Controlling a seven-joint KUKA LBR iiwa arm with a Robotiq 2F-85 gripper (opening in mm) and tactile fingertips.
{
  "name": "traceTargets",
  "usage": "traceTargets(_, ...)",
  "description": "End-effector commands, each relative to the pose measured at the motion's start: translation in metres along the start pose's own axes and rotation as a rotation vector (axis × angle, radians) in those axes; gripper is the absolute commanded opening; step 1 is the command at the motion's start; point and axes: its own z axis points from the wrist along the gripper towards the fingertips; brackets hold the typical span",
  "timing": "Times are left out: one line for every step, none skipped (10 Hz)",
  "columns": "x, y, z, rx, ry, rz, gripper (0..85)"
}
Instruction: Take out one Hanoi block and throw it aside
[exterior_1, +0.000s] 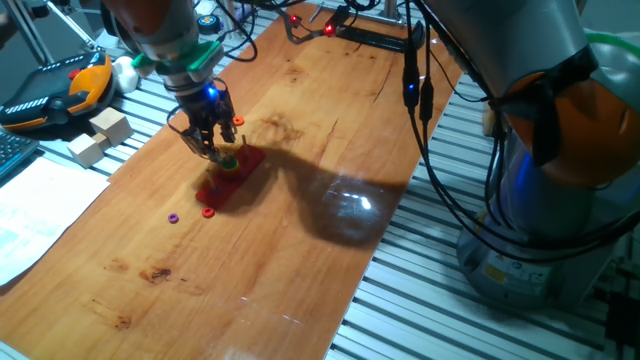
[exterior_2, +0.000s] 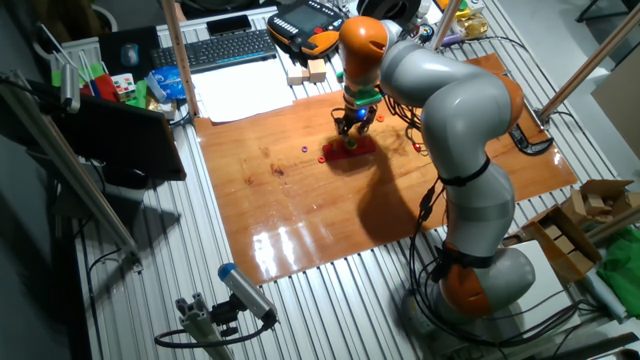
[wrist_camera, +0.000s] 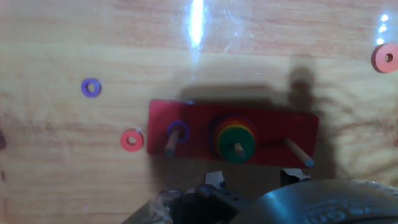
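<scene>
The dark green Hanoi block (wrist_camera: 237, 142) sits on top of a stack of coloured rings on the middle peg of the red peg base (wrist_camera: 273, 127). It also shows in both fixed views (exterior_1: 229, 165). A purple ring (wrist_camera: 177, 130) sits on the left peg, and the right peg (wrist_camera: 298, 154) is bare. My gripper (wrist_camera: 254, 179) hovers just above the base with its jaws apart and empty. It stands over the base in both fixed views (exterior_1: 212, 148) (exterior_2: 352, 128).
A loose purple ring (wrist_camera: 91, 87), a red ring (wrist_camera: 131, 139) and an orange ring (wrist_camera: 387, 58) lie on the wooden table (exterior_1: 300, 250). Wooden blocks (exterior_1: 105, 135) and a teach pendant (exterior_1: 60, 90) sit off its left edge. Cables (exterior_1: 415, 90) hang from the arm.
</scene>
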Motion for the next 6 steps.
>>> traceTargets(-0.001,-0.001,0.006,-0.005,-0.007,-0.001,55.0)
traceTargets(-0.002,-0.002,0.011,-0.012,-0.011,-0.002,55.0)
traceTargets(-0.001,-0.002,0.013,-0.015,-0.014,-0.002,55.0)
traceTargets(-0.001,-0.001,0.015,-0.017,-0.019,0.000,55.3)
traceTargets(0.000,0.000,0.016,-0.017,-0.021,0.002,55.3)
traceTargets(0.001,0.001,0.017,-0.016,-0.025,0.002,55.3)
